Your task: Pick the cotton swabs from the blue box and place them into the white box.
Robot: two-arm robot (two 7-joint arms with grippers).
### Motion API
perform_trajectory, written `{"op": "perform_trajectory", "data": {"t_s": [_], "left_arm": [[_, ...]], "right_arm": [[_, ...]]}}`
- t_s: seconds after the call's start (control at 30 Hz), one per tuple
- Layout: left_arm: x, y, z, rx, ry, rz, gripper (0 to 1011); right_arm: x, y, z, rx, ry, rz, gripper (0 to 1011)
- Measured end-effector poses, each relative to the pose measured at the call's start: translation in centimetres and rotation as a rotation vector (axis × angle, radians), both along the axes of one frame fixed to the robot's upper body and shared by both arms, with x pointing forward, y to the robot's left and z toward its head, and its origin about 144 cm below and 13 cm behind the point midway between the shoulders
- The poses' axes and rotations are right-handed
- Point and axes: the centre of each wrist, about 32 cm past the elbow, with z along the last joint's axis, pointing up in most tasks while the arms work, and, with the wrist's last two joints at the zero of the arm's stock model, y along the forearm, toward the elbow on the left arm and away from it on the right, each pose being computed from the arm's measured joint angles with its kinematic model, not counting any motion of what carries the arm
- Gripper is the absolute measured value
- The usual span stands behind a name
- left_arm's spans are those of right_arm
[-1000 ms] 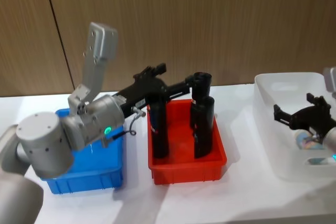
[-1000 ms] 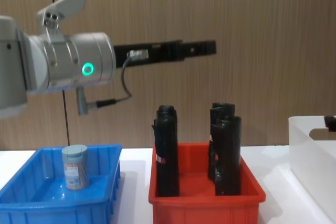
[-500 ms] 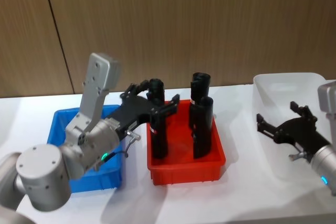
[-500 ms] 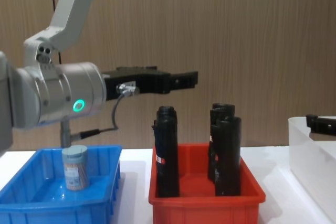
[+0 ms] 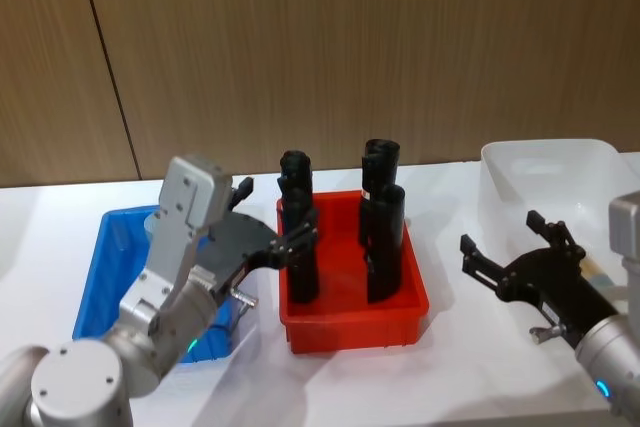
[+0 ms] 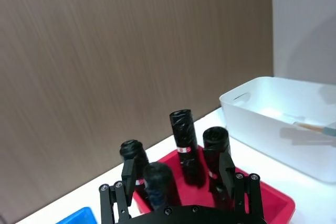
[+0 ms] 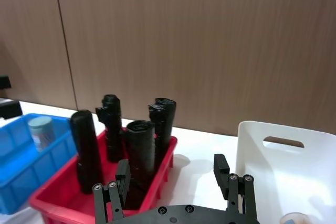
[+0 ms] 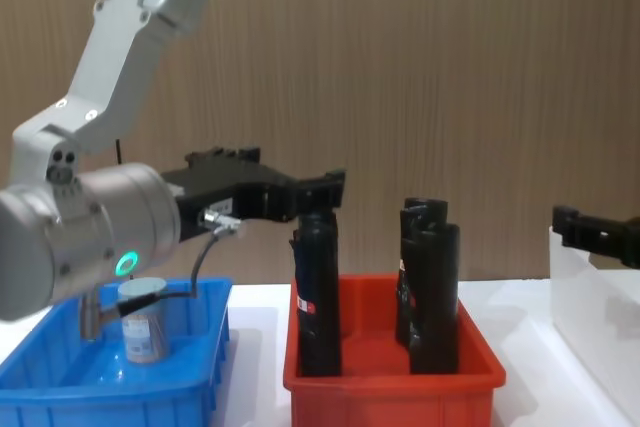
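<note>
Hanging with its fingers spread wide and holding nothing, the left gripper (image 5: 274, 211) sits above the right rim of the blue box (image 5: 95, 287), level with the roll tops. One jar of cotton swabs (image 8: 145, 322) stands upright in that box, below the gripper and well apart from it. A second jar (image 6: 315, 127) lies on its side in the white box (image 5: 545, 162) at the worktop's (image 5: 450, 377) right edge. The right gripper (image 5: 500, 232), also spread, hovers by that box's left wall. Four black rolls (image 7: 140, 153) stand in the one red bin (image 5: 350, 332) between the boxes.
</note>
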Motion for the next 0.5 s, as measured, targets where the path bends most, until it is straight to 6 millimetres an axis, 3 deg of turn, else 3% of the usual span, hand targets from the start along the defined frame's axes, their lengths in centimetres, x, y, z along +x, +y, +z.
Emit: {"op": "perform_trajectory", "data": {"t_s": [0.5], "left_arm": [[-2.7, -0.4, -1.4, 0.038, -0.063, 0.085, 999]], "right_arm": [[-1.2, 0.7, 0.0, 0.030, -0.014, 0.015, 1001]]}}
